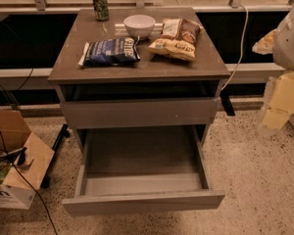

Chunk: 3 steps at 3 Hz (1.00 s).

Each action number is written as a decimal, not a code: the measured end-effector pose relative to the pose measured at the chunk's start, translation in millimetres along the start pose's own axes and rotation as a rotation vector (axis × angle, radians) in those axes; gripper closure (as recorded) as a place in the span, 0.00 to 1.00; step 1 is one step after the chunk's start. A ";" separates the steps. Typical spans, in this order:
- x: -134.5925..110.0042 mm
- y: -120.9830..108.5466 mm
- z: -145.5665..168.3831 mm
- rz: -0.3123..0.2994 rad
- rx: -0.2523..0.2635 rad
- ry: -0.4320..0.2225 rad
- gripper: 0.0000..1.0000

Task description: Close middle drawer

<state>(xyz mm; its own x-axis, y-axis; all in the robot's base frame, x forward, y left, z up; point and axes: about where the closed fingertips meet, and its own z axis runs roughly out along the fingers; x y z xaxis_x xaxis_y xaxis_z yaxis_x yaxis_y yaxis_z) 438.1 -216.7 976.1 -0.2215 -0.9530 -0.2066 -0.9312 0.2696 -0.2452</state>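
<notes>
Green can (101, 5) back left on the counter (137, 71), white bowl (139, 25) back centre, blue chip bag (110, 52) in front, tan chip bag (176, 38) just right of the bowl, open cardboard box (17, 155) on the floor at left, tool (282, 102) out at the right edge.

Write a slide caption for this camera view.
Empty middle drawer pulled far out of the cabinet; end effector sits at the right edge, clear of it.

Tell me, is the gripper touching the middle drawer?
Apart. The camera view shows the gripper at the right edge, with floor visible between it and the open middle drawer.
</notes>
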 end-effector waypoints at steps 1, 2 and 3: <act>0.0 0.0 0.0 0.000 0.000 0.000 0.00; -1.1 -0.6 -2.0 -0.001 0.009 -0.003 0.14; -1.6 3.5 12.1 -0.016 0.004 -0.006 0.38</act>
<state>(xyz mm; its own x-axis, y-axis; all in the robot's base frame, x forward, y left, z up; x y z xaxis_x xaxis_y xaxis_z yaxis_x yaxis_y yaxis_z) 438.7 -212.5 964.1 -0.2053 -0.9562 -0.2086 -0.9333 0.2554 -0.2523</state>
